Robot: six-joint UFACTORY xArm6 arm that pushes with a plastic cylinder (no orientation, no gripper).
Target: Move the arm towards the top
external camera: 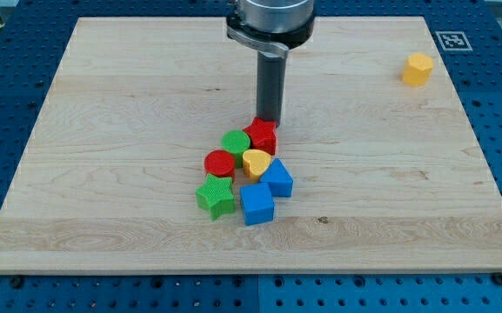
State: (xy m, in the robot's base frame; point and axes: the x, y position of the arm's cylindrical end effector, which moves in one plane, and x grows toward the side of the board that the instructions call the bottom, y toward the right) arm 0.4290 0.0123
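My tip (268,119) stands on the wooden board just above the cluster of blocks in the view's middle, touching or nearly touching the top edge of the red block (263,136). Below it lie a green round block (236,143), a red round block (219,163), a yellow heart-shaped block (256,163), a green star-shaped block (216,196), a blue block (277,179) and a blue cube (257,204). They sit packed together.
A yellow hexagonal block (417,69) lies alone near the view's top right. A printed marker tag (451,40) sits at the board's top right corner. The board (103,130) rests on a blue perforated table.
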